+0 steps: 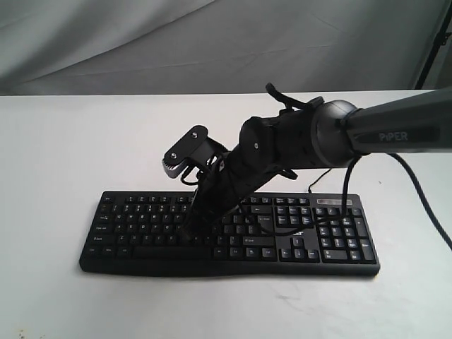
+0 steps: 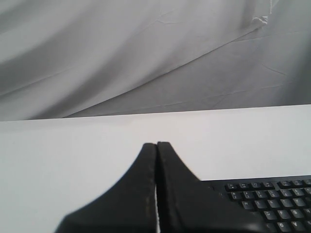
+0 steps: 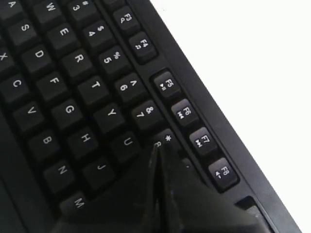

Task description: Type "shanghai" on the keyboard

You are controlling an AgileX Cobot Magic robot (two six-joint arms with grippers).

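Observation:
The black keyboard (image 1: 141,220) lies flat on the white table (image 1: 63,148), number pad to the right. My right gripper (image 1: 189,232) reaches down from the right, shut, its tip on the middle of the letter block. In the right wrist view the joined fingertips of the right gripper (image 3: 158,148) stand at the 8 key (image 3: 164,141), just past U (image 3: 125,143); the key under them is hidden. The left gripper (image 2: 156,144) is shut with nothing in it, held over bare table, with the keyboard's corner (image 2: 272,199) beside it. The left gripper does not show in the exterior view.
The right arm (image 1: 395,131) spans the keyboard's right half, and a black cable (image 1: 424,201) hangs from it at the right edge. A grey cloth backdrop (image 1: 212,42) stands behind the table. White table surface surrounds the keyboard.

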